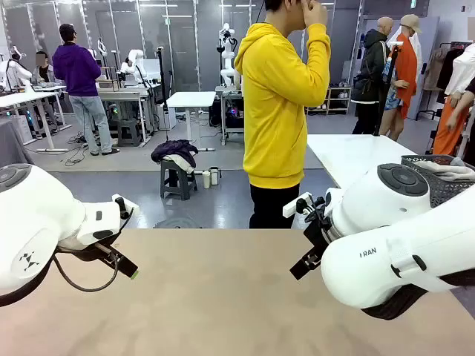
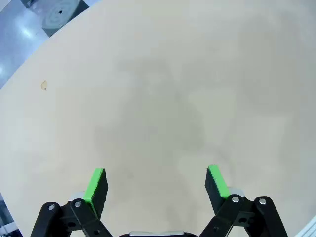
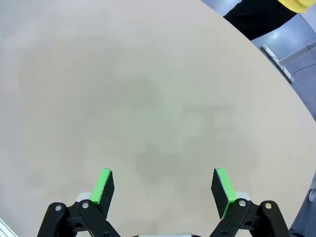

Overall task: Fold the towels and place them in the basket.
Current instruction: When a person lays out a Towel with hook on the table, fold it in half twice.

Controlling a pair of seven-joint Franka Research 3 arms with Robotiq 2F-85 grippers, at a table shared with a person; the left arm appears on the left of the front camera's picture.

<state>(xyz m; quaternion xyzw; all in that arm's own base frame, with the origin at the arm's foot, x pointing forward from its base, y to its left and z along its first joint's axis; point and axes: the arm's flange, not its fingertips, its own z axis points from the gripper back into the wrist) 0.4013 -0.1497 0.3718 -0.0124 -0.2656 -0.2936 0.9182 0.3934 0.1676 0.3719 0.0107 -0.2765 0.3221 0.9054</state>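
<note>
Basket (image 1: 434,189) stands off the worktop's (image 1: 223,297) far right corner; folding looks done

Left hand (image 2: 157,180) and right hand (image 3: 164,180) hover wide over the bare worktop, holding nothing; pale cloth (image 1: 445,169) lies heaped in the basket, too small to tell whether towels; no fold or placing seems left to do.

beige table (image 1: 223,304), white arms (image 1: 44,222), black fingers (image 2: 95,187) padded in green, person (image 1: 276,111) dressed in yellow hoodie, dark grey lattice basket (image 1: 439,191)
</note>
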